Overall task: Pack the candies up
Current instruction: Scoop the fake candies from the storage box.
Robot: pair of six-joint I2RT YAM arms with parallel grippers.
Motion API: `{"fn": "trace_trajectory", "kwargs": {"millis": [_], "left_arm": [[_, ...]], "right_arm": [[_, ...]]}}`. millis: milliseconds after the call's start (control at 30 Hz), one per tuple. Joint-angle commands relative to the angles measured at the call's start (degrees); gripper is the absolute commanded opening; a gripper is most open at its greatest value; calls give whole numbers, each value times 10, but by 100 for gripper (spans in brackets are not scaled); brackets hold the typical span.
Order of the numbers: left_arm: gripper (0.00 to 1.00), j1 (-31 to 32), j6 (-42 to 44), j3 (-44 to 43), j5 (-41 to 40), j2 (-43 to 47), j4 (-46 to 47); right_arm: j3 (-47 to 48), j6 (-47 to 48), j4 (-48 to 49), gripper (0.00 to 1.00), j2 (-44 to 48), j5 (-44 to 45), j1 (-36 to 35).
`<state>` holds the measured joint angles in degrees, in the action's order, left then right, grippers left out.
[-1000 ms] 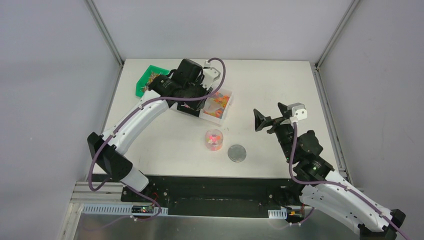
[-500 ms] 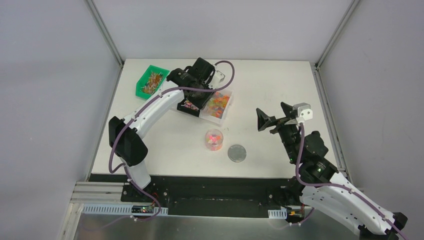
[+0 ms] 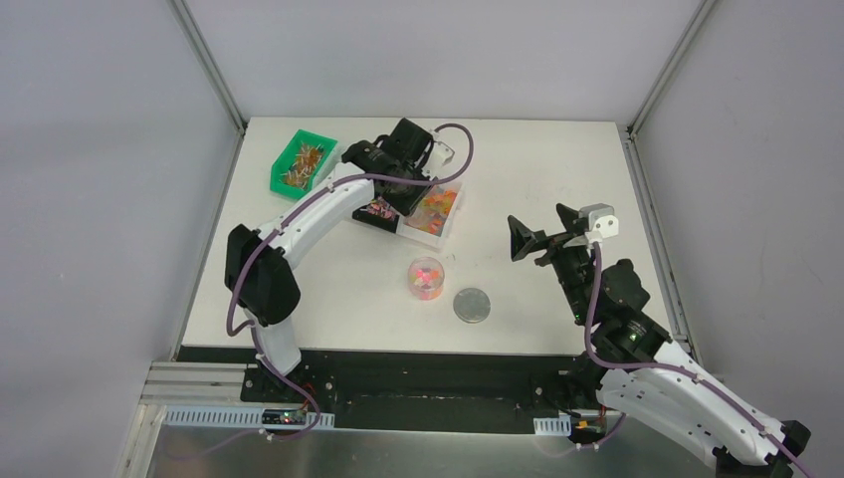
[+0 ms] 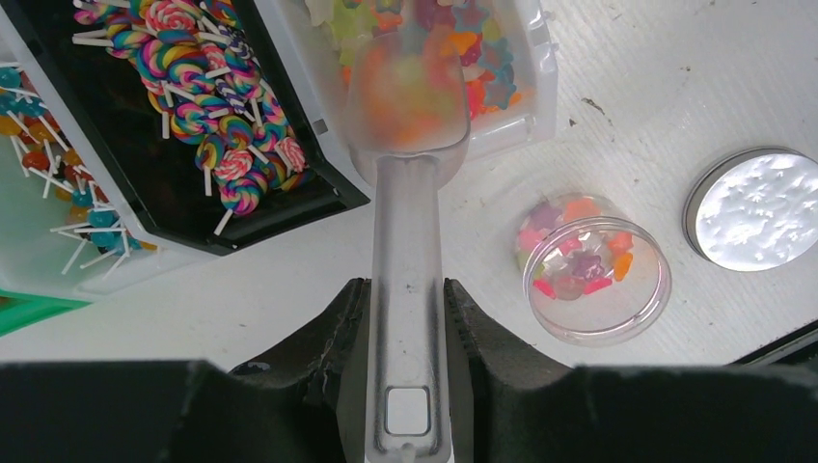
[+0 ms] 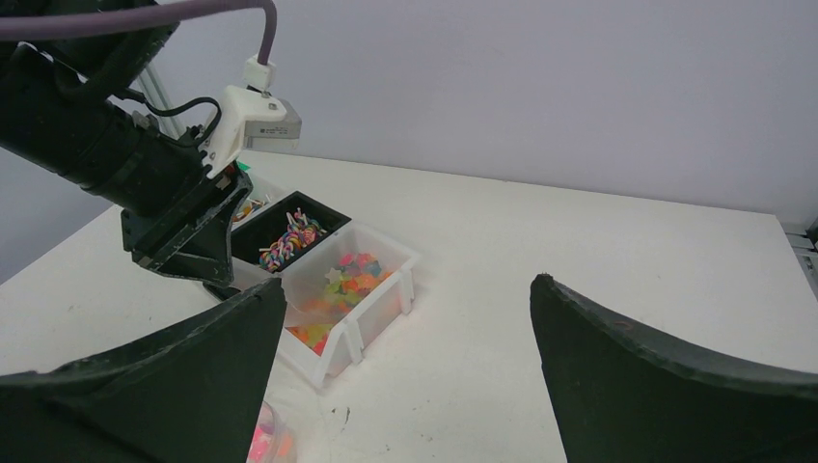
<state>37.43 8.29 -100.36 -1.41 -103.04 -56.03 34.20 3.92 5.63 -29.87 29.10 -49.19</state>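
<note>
Two arms work at the worktop [image 3: 537,159] in the overhead view. The left gripper [image 3: 406,192] reaches to the far side, at the white bin [image 3: 438,235] that holds loose candies [image 3: 435,206]. More candies sit in a small clear jar [image 3: 426,278] nearer the bases, and a grey lid [image 3: 472,305] lies just beside it. The right gripper [image 3: 542,242] hangs well apart to the right, so the left arm is plainly the nearer one. A green bin [image 3: 302,164] stands at the far left.

In the left wrist view the jaws are clenched on the flat handle of a translucent scoop [image 4: 405,289]. Its long axis runs straight ahead from the jaws to the bowl, which is at the gummy sweets in the white bin. Colours show through the bowl, but I cannot tell whether they are inside it or beneath it. A black bin [image 4: 164,193] of lollipops lies left of the scoop. The jar lies right of the handle, back toward the jaws. By my judgement, reaching the jar means drawing back and swinging right with the bowl level.

In the right wrist view the jaws are released and spread wide, grasping nothing. They face the white bin across bare worktop.
</note>
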Motion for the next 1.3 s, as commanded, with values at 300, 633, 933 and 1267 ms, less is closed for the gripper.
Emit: {"fn": "trace_trajectory", "kwargs": {"millis": [300, 633, 933, 1267], "left_arm": [[0, -1, 7, 147, 7, 36, 167], [0, -1, 6, 235, -8, 66, 231], [0, -1, 8, 311, -16, 105, 292], [0, -1, -1, 368, -40, 126, 357]], "right_arm": [[14, -2, 9, 100, -8, 2, 3], [14, 3, 11, 100, -11, 12, 3], [13, 3, 7, 100, 0, 17, 3], [9, 4, 9, 100, -8, 17, 3]]}}
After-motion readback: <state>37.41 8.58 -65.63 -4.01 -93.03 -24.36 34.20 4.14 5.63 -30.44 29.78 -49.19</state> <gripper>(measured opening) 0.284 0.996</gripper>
